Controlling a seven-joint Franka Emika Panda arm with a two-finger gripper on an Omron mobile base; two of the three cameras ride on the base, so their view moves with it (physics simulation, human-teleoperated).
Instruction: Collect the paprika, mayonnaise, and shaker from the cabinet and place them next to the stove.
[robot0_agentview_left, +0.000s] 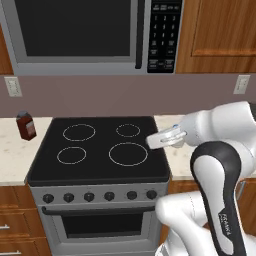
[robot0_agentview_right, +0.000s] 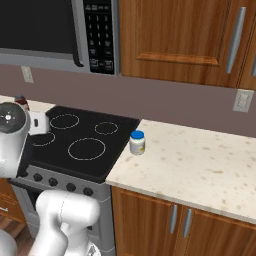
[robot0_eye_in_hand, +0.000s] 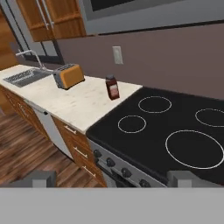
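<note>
The paprika (robot0_agentview_left: 26, 125) stands upright on the counter just left of the stove (robot0_agentview_left: 100, 145); the hand view looks at the paprika (robot0_eye_in_hand: 112, 87) across the stove (robot0_eye_in_hand: 175, 131). The mayonnaise (robot0_agentview_right: 137, 142) sits on the counter right beside the stove's (robot0_agentview_right: 80, 145) right edge. My gripper (robot0_eye_in_hand: 112, 179) hangs open and empty over the stove's right front, its fingertips (robot0_eye_in_hand: 40, 178) wide apart; in the left base view the gripper (robot0_agentview_left: 152, 141) points left. The cabinet (robot0_agentview_right: 175, 35) has its doors shut. The shaker is out of view.
A microwave (robot0_agentview_left: 90, 32) hangs over the stove. On the left counter are a toaster (robot0_eye_in_hand: 68, 75) and a sink (robot0_eye_in_hand: 26, 76). A long counter (robot0_agentview_right: 200, 165) runs right of the mayonnaise. Wall outlets (robot0_agentview_left: 13, 86) sit on the backsplash.
</note>
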